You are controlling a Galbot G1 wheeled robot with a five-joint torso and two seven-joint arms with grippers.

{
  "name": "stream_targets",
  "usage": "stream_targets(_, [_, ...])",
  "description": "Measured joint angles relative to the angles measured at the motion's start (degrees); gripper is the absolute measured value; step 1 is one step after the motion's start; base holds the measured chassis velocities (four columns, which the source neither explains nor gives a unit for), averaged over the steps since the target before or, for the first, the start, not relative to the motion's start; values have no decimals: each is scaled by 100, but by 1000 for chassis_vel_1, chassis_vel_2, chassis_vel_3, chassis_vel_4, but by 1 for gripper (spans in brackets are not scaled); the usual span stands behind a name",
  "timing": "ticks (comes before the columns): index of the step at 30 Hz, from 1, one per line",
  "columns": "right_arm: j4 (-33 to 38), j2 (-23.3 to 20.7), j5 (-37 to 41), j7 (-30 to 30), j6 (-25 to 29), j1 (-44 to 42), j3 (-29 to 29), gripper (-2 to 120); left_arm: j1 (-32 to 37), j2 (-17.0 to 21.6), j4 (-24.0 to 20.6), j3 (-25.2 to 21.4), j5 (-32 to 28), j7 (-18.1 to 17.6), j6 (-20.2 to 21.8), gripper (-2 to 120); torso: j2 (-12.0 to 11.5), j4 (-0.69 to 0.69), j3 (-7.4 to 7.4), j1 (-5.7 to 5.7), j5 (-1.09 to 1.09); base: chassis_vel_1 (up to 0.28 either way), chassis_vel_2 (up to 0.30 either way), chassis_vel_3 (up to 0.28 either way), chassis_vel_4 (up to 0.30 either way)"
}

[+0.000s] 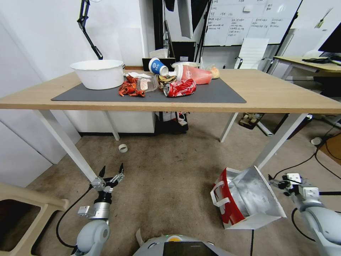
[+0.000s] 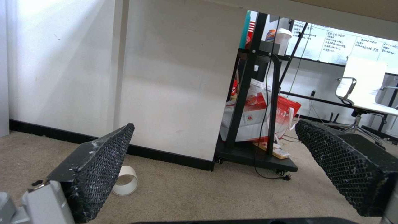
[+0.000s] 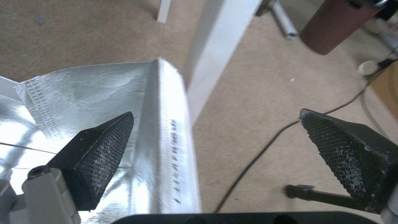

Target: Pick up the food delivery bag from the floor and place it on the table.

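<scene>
Foil-lined food delivery bag stands on the floor beside a table leg, ungrasped; right gripper, spread wide, straddles its rim, lift and placement pending.

place: office | cues: whiteboard, office chair, desk with monitor, carpet

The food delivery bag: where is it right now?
Head view: the white, red-edged, foil-lined food delivery bag sits on the floor at right, by the table's white leg, beside the right tool.
</scene>
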Motion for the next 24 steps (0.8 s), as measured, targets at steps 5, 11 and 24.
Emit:
stream_targets(5, [-261,-116,132,0,-52,260,-247,100,48,-28,-57,-10,42,-2,-1,100,1,-2,0,0,0,0,0,0,0])
stream_targets(11, [-735,-305,370,-2,-210,743,-711,94,108,-101,-145,-10,149,-3,-7,100,4,0,0,1,0,0,0,0,0])
stream_targets(24, [-1012,-259,666,-98,-523,832,-976,50,180,-195,-281,-31,242,-42,-17,100,5,-1,0,1,0,0,0,0,0])
